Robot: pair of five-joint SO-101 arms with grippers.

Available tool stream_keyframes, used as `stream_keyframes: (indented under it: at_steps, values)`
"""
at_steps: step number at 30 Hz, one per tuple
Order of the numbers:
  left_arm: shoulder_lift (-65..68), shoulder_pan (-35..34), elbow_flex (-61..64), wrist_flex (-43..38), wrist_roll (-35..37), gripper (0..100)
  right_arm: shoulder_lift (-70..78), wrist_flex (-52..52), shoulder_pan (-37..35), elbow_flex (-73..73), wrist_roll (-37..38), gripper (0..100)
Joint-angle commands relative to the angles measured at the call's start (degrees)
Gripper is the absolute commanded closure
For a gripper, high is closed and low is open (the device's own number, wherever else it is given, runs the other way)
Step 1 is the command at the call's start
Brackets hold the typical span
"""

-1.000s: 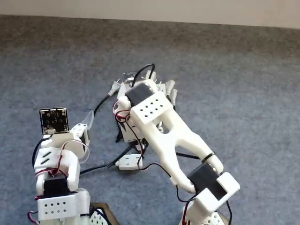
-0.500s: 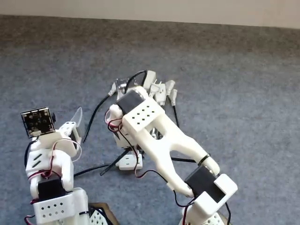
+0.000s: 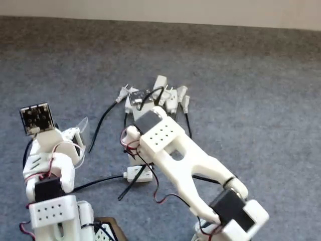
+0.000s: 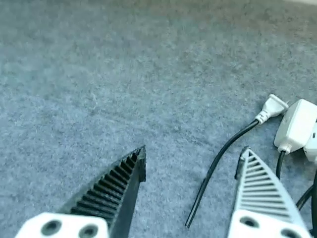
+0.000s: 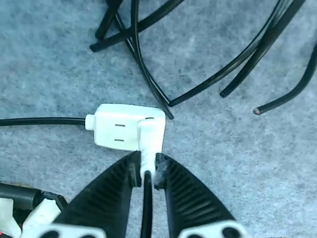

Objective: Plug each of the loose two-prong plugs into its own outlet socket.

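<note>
- right gripper [image 5: 146, 168]: jaws narrow, clamped on the white body of a two-prong plug [image 5: 150, 136], with the plug's black cord running back between the fingers.
- the held plug is pressed against one end of a white outlet socket [image 5: 116, 126]; it cannot be told whether the prongs are fully seated.
- in the high view, the outlet socket lies on the grey carpet [image 3: 261, 100] under the right arm's wrist, its own black cord leaving toward 9 o'clock.
- left gripper [image 4: 193, 156]: jaws wide apart, holding nothing, above bare carpet at about 10 o'clock from the outlet socket and well apart from it.
- a loose plug [image 4: 271, 106] with a black cord lies flat on the carpet beyond the left gripper, just beside a white block [image 4: 297, 124].
- a cluster of plugs and sockets [image 3: 160, 95] sits at 12 o'clock from the outlet socket.
- several black cords [image 5: 148, 74] cross one another beside the outlet socket.
</note>
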Motion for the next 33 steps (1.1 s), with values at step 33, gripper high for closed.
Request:
stream_keyframes:
  at_steps: [33]
  values:
    - [75.12, -12.09, -44.53, -4.66, 4.48, 70, -6.99, 2.33, -0.31, 3.12, -2.99, 99.3]
